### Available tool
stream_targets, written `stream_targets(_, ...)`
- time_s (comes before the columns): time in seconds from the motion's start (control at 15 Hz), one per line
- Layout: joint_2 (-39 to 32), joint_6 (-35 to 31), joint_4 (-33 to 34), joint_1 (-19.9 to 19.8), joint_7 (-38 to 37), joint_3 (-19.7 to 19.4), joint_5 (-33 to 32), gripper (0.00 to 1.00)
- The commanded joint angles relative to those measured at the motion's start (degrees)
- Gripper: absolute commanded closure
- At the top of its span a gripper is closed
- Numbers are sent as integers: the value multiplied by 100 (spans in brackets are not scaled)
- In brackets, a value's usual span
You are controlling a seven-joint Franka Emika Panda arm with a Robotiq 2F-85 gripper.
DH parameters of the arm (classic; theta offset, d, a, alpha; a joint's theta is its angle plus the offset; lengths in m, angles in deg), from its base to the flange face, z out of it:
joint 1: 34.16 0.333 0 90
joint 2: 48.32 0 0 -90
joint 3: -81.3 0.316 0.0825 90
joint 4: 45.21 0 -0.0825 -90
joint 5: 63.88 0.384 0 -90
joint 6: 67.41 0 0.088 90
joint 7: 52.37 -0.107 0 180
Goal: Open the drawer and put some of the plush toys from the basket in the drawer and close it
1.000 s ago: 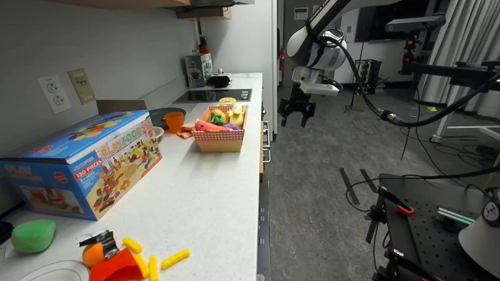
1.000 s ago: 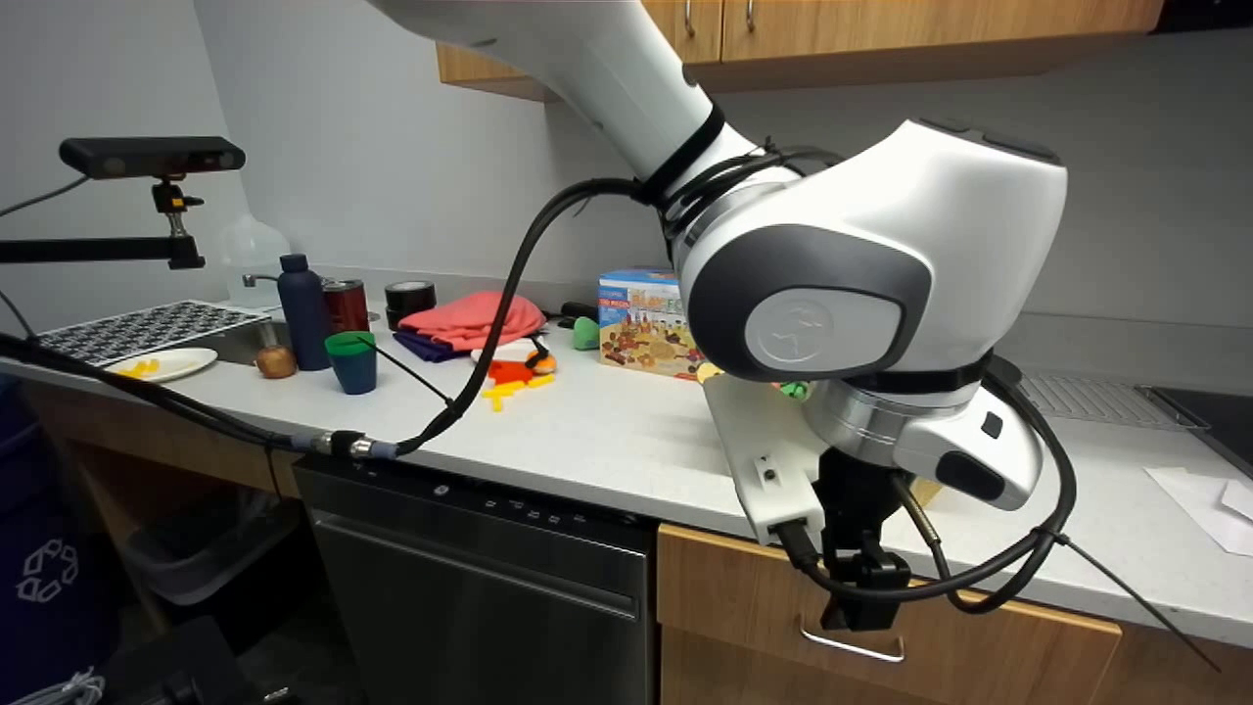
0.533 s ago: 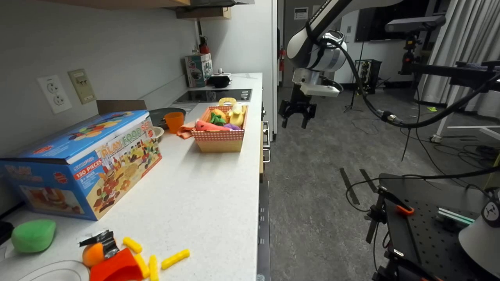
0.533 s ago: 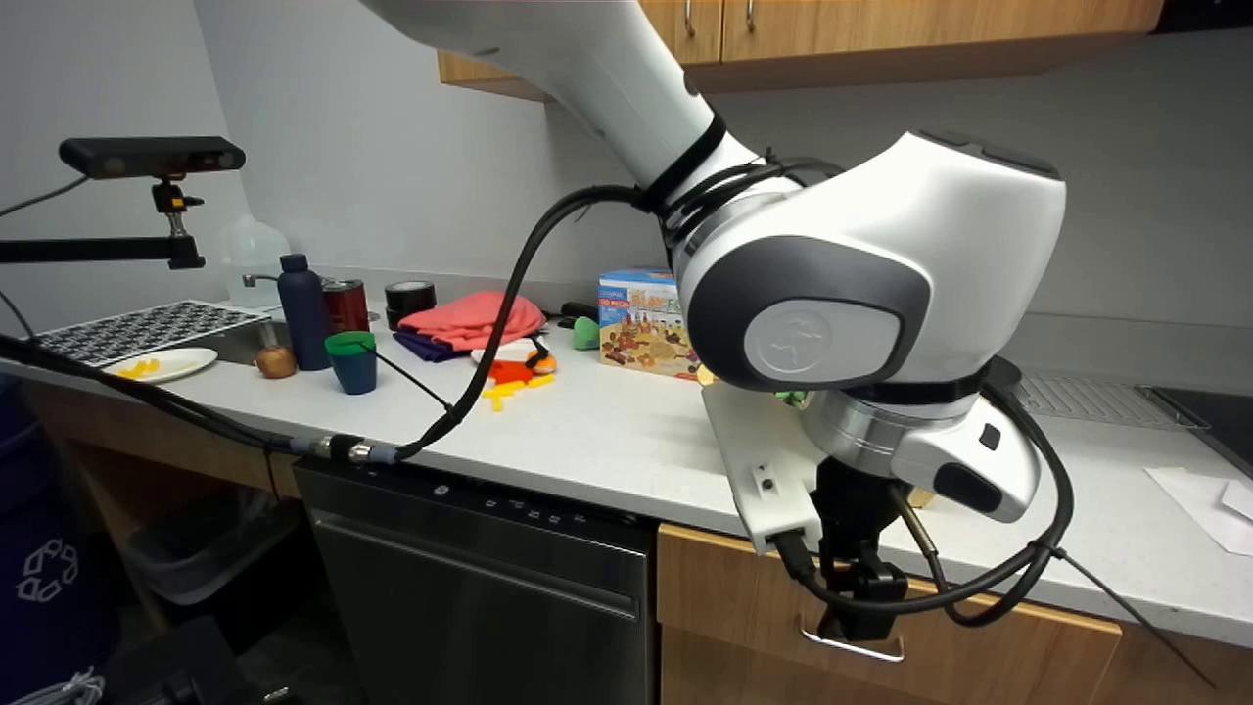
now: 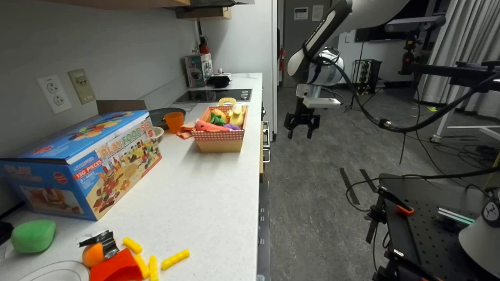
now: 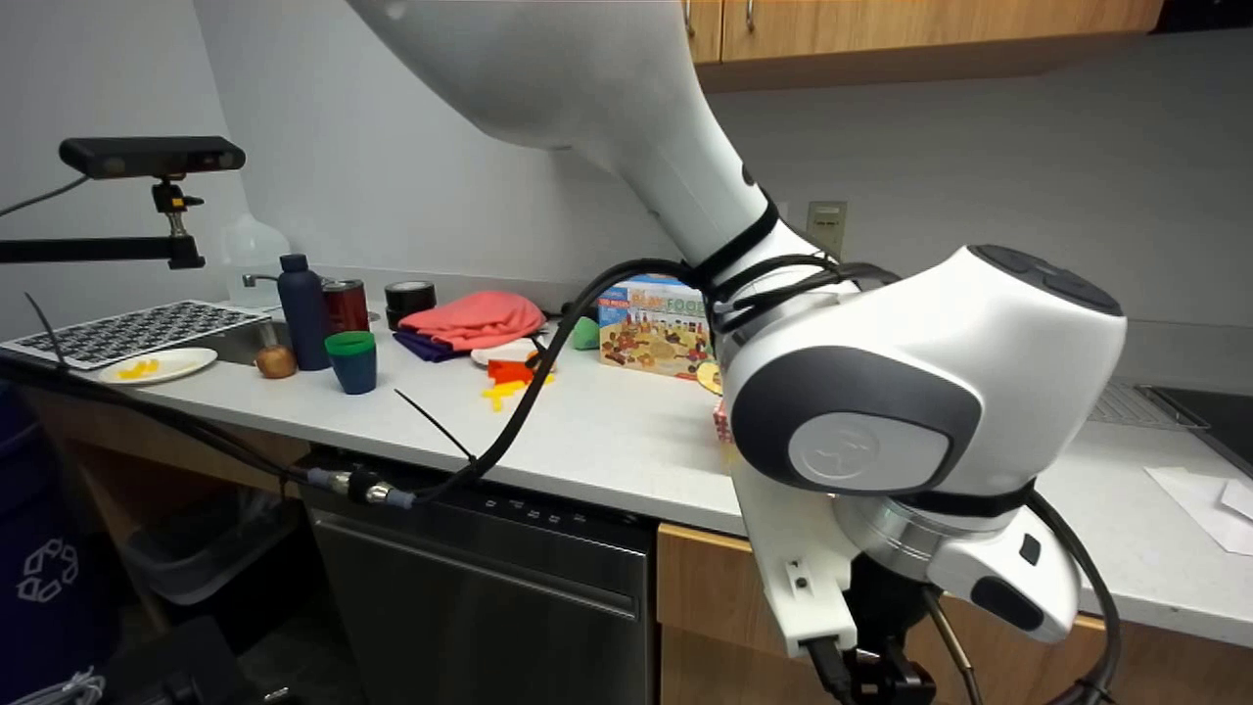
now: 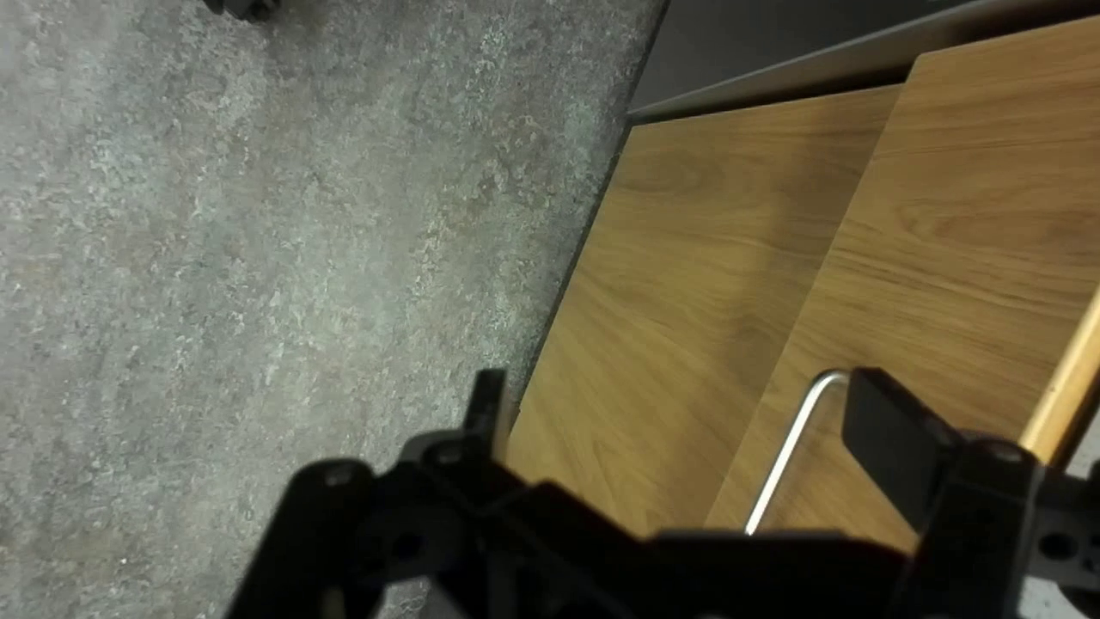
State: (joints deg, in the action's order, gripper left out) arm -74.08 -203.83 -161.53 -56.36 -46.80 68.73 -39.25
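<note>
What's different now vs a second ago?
The arm and open claw are lower and slightly further right in both exterior views. Nothing was gripped or let go. The top drawer, gingham-rimmed basket, plush toys and Play Food Set box stayed put.

Basket (image 6: pixel 722 423) nearly all behind the arm (image 6: pixel 587 88) in an exterior view, just a checked sliver showing; gripper (image 7: pixel 679 391) runs off the bottom of that same view, and is blurred in the wrist view. Drawer front (image 7: pixel 971 215) cut by wrist view's right edge; 1 end of its handle (image 7: pixel 786 460) lost behind the gripper. Plush toys (image 5: pixel 211 127): undersides hidden by basket wall. Play food box (image 6: pixel 654 343): right part behind arm, fine print unreadable. Arm cut off at top, both exterior views. Plate (image 5: pixel 58 272) in an exterior view: cut by bottom edge. Black object (image 5: pixel 5 232) there, left edge: cut off, can't ID. Posted sheets (image 5: pixel 300 13): print too small.
</note>
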Motion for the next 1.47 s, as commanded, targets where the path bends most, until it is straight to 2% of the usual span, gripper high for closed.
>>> stream_targets(0.0,-553,125,640,-350,295,309,290,0)
stream_targets(0.33,-1295,223,1479,-467,224,593,192,0)
stream_targets(0.93,-2557,739,3183,-773,15,799,181,0)
stream_targets(1.4,-3233,1184,4004,-1003,-78,896,183,0)
